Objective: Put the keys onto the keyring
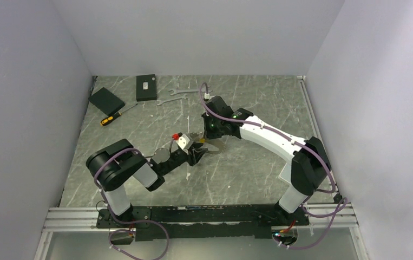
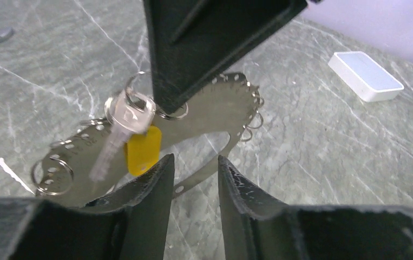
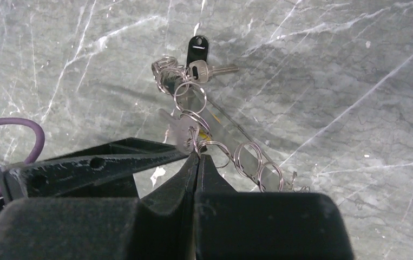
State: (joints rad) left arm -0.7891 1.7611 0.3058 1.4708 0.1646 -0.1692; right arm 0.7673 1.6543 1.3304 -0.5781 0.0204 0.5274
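The left pincer (image 2: 194, 161) is part spread, the band of the keyring (image 2: 220, 108) crossing its gap above the tabletop (image 2: 328, 162); whether it clamps I cannot tell. The right pincer (image 3: 197, 154) is pressed together on the small ring (image 3: 197, 131) of a silver key (image 2: 123, 116) with a yellow tag (image 2: 142, 149), seemingly mid-fitting. A black-tagged key (image 3: 209, 70) looks hung at the far end, and other rim rings are bare, so more seems left to do.

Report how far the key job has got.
Looks done: the black-tagged key hangs on the keyring. In hand: the right gripper is shut on its rim beside the yellow-tagged key; the left gripper is open alongside. Left: whether that key is fully threaded cannot be told; no loose key is visible.
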